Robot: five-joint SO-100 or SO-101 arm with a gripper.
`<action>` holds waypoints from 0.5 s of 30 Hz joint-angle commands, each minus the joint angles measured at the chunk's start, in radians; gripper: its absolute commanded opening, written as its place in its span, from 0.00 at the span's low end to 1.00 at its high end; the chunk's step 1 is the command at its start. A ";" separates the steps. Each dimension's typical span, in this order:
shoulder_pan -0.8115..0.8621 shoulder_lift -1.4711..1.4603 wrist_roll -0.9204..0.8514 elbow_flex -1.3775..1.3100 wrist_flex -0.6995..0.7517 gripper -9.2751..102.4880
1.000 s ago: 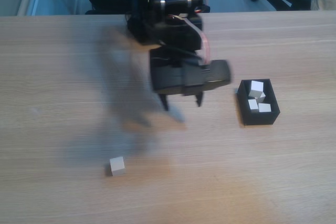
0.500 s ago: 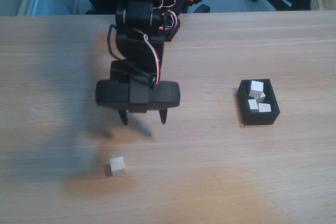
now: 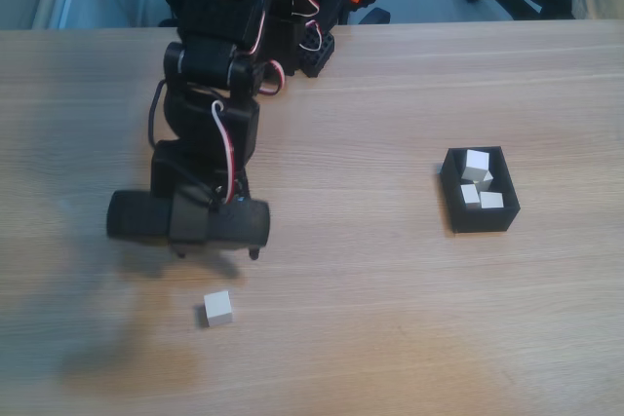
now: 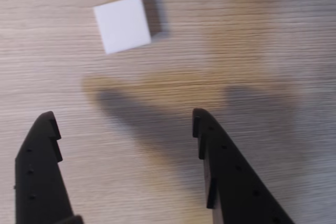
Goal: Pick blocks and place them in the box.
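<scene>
Block [image 4: 123, 23] lone on table, edges slightly skewed | gripper [image 4: 123, 119] spread, empty

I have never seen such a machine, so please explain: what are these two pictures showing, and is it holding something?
It is a small black robot arm on a wooden table. The fixed view looks down at the table from in front. The wrist view comes from a camera riding on the arm, looking past its two fingers. The gripper is open and holds nothing. One white block lies loose on the table, just ahead of it. A black box to the right in the fixed view already contains several white blocks.
</scene>
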 commanded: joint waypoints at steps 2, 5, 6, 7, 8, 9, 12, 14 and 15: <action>-0.014 -0.052 -0.011 -0.132 0.023 0.34; -0.021 -0.089 -0.029 -0.175 0.049 0.34; -0.023 -0.098 -0.035 -0.186 0.057 0.34; -0.026 -0.107 -0.043 -0.198 0.071 0.34; -0.031 -0.121 -0.048 -0.215 0.086 0.34; -0.034 -0.133 -0.051 -0.230 0.097 0.33; -0.043 -0.173 -0.071 -0.270 0.110 0.33; -0.048 -0.202 -0.083 -0.291 0.103 0.33; -0.049 -0.216 -0.084 -0.304 0.098 0.33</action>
